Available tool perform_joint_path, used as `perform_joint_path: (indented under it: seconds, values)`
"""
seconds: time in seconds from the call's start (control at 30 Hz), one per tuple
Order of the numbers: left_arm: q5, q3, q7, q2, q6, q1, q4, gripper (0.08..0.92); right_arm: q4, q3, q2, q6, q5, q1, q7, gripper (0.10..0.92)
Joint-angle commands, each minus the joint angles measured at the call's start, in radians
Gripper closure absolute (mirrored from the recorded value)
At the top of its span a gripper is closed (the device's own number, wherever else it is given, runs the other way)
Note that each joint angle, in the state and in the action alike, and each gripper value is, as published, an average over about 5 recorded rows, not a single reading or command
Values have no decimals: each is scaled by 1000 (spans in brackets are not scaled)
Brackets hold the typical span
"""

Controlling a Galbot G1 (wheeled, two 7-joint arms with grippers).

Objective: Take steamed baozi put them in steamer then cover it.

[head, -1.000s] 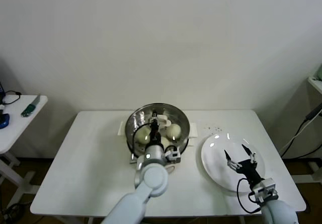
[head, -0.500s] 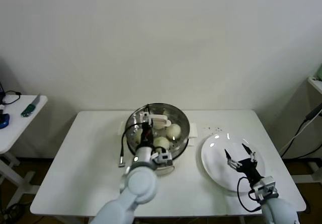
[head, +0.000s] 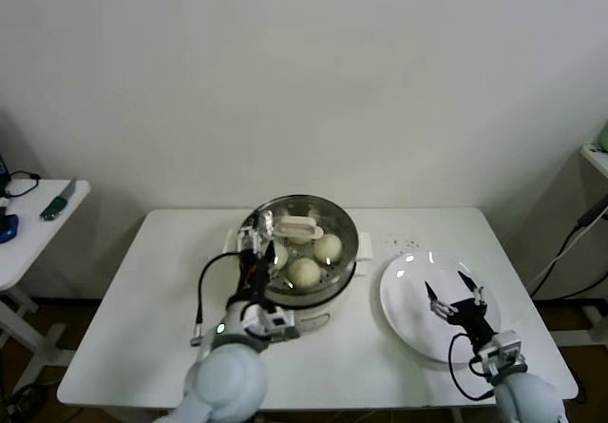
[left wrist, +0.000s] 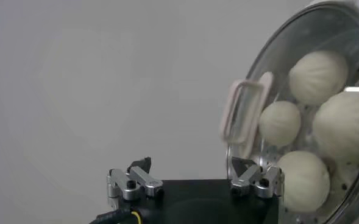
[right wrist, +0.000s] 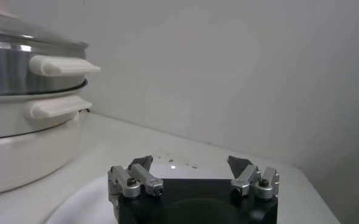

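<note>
Glass lid (head: 296, 225) seated on steamer (head: 300, 252) over baozi (head: 304, 272), near table's back edge; left tool (head: 249, 248) spread wide, empty, just leftward. Right tool (head: 453, 297) spread above plate (head: 403, 290).

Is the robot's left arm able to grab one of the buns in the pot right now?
Probably not. A clear lid covers the steamer, so the baozi sit sealed beneath it. The open left gripper would have to lift that lid off first.

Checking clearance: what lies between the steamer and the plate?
Only bare table, seen in the head view. The steamer and plate sit apart; dark specks lie farther back.
</note>
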Motion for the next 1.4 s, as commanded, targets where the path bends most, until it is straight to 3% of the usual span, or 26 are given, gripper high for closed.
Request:
perform_joint_path:
  seconds: [0.03, 0.33, 0.57, 0.9, 1.4]
  values:
    - [-620, -330, -382, 66, -204, 197, -117, 177, 27, 9, 8, -4, 32, -24, 0, 203]
    - [-1057, -697, -377, -47, -605, 450, -87, 177, 46, 20, 14, 20, 48, -48, -9, 203]
    - [-1245, -818, -324, -136, -783, 523, 56, 177, 56, 16, 17, 35, 52, -54, -12, 203]
    - [-1236, -821, -250, -171, -910, 555, 180, 177, 36, 22, 22, 71, 51, -66, -22, 203]
    - [-1225, -827, -216, -165, -901, 555, 174, 177, 34, 25, 39, 81, 50, -59, -24, 203]
